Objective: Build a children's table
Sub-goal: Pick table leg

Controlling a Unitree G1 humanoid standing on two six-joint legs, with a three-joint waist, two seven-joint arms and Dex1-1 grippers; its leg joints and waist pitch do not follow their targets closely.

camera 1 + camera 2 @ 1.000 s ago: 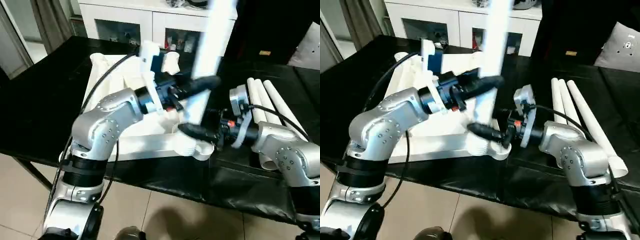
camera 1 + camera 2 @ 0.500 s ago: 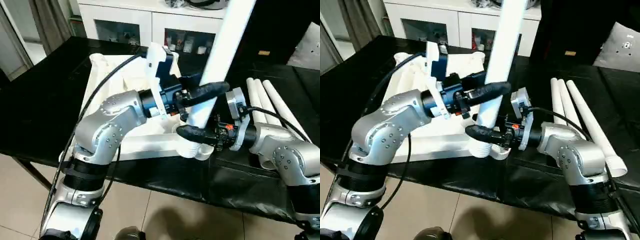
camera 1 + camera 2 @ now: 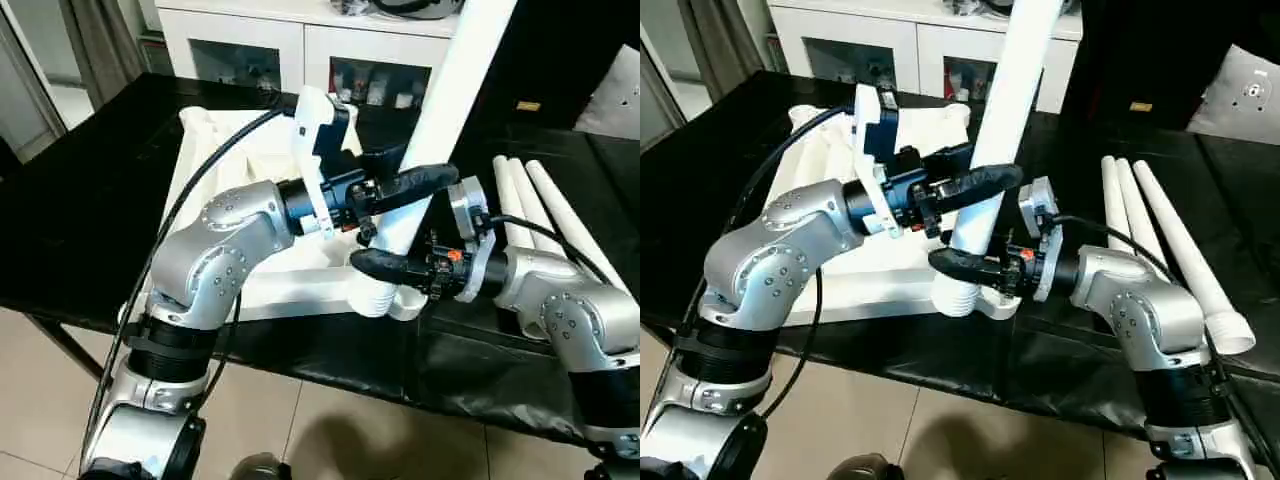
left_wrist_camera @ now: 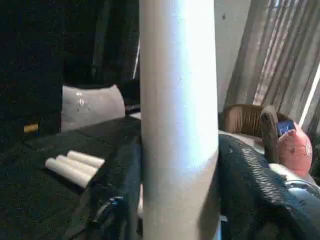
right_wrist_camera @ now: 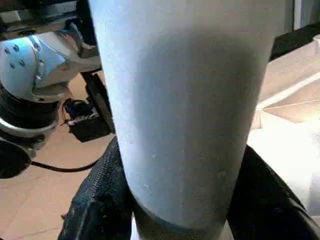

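The children's table top (image 3: 225,170) lies underside up on the black work table. One white leg (image 3: 450,90) stands tilted, its top leaning to the far right and its ribbed lower end at the near right corner socket (image 3: 408,302). My left gripper (image 3: 422,190) is partly open around the leg; the leg (image 4: 177,125) sits between its black fingers (image 4: 250,175). Just below, my right gripper (image 3: 385,252) is shut on the same leg (image 5: 185,100) right above the socket, with a finger (image 5: 100,200) on each side. Three more legs (image 3: 1150,220) lie side by side on the right.
The black work table (image 3: 90,200) has its front edge close to my arms, with tiled floor below. A white cabinet with glass doors (image 3: 300,45) stands behind the table. A grey cushion (image 3: 1250,95) sits at the far right.
The leg's top has swung to the right and my left gripper has moved right with it. My right gripper's fingers have closed around the leg's lower end.
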